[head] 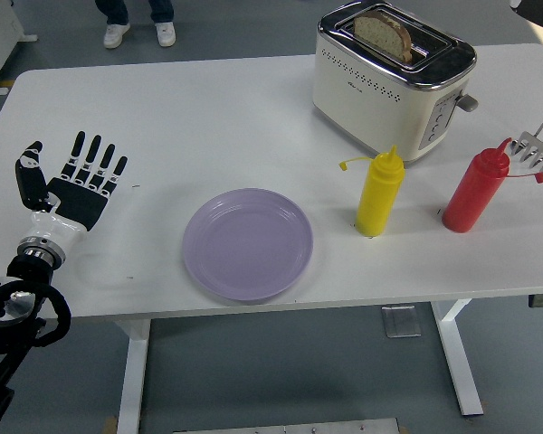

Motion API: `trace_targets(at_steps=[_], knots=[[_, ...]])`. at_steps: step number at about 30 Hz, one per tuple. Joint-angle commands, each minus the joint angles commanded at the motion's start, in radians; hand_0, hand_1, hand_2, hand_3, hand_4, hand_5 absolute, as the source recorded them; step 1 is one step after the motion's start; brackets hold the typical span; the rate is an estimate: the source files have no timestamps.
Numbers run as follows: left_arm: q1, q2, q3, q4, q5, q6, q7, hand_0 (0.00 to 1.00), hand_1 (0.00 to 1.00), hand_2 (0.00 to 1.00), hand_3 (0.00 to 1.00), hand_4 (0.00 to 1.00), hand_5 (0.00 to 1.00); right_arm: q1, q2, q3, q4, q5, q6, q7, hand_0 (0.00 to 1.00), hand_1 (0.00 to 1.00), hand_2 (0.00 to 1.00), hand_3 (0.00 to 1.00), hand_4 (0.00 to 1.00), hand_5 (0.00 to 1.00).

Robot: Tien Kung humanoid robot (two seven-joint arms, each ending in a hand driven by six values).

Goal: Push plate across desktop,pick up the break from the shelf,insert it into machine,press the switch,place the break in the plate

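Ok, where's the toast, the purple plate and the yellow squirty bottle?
Bread slice [385, 34], head view, on its crumb face sticking up from the toaster slot.
Purple plate [248, 243], head view, on the bare middle of the dish.
Yellow squeeze bottle [380, 194], head view, on the bottle's body.

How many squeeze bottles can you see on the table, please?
2: a yellow bottle right of the purple plate, and a red bottle further right, both in front of the toaster.

My lavender plate [248, 243] lies flat and bare near the table's front edge, left of centre. The slice of bread [385, 34] stands upright in a slot of the cream toaster [394, 81], its browned crust poking above the chrome top at the table's far right.
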Motion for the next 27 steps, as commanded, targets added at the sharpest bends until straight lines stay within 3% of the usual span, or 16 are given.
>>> trace_targets(at_steps=[2, 3, 8, 10, 14, 15, 21, 22, 27], knots=[[-0.002, 0.003, 0.000, -0.002, -0.005, 0.000, 0.001, 0.813, 0.759, 0.721, 0.708, 0.640, 0.998, 0.040, 0.001, -0.026, 0.003, 0.008, 0.039, -0.043, 0.202, 0.413, 0.607, 0.543, 0.360, 0.002], [-0.002, 0.004, 0.000, -0.003, -0.008, 0.000, 0.002, 0.813, 0.758, 0.722, 0.708, 0.640, 0.998, 0.060, 0.001, -0.037, 0.003, 0.013, 0.056, -0.064, 0.385, 0.581, 0.670, 0.648, 0.502, 0.002], [-0.006, 0.010, -0.002, -0.006, -0.023, 0.000, 0.005, 0.813, 0.758, 0.722, 0.708, 0.640, 0.998, 0.147, 0.020, -0.102, -0.016, 0.041, 0.107, -0.144, 0.385, 0.581, 0.670, 0.648, 0.502, 0.002], [-0.009, 0.012, 0.000, -0.003, -0.029, 0.000, 0.007, 0.813, 0.759, 0.721, 0.708, 0.640, 0.998, 0.185, 0.036, -0.132, -0.033, 0.056, 0.119, -0.164, 0.429, 0.637, 0.685, 0.707, 0.542, 0.002], [-0.014, 0.014, 0.008, 0.000, -0.035, -0.002, 0.008, 0.813, 0.759, 0.721, 0.708, 0.640, 0.998, 0.233, 0.067, -0.173, -0.065, 0.077, 0.123, -0.178, 0.429, 0.637, 0.685, 0.707, 0.542, 0.002], [-0.015, 0.015, 0.009, 0.001, -0.035, -0.002, 0.008, 0.813, 0.758, 0.721, 0.708, 0.641, 0.998, 0.245, 0.077, -0.185, -0.075, 0.085, 0.123, -0.180, 0.444, 0.655, 0.697, 0.733, 0.603, 0.002], [-0.018, 0.017, 0.014, 0.008, -0.035, -0.003, 0.009, 0.813, 0.758, 0.721, 0.708, 0.641, 0.998, 0.304, 0.129, -0.248, -0.123, 0.141, 0.126, -0.185, 0.444, 0.655, 0.697, 0.733, 0.603, 0.002], [-0.019, 0.017, 0.014, 0.008, -0.035, -0.003, 0.009, 0.813, 0.759, 0.722, 0.708, 0.641, 0.998, 0.311, 0.136, -0.257, -0.133, 0.152, 0.127, -0.185, 0.446, 0.663, 0.700, 0.737, 0.657, 0.051], [-0.021, 0.018, 0.018, 0.010, -0.035, -0.003, 0.009, 0.813, 0.759, 0.722, 0.708, 0.641, 0.998, 0.357, 0.199, -0.307, -0.221, 0.241, 0.133, -0.191, 0.446, 0.663, 0.700, 0.737, 0.657, 0.051]])
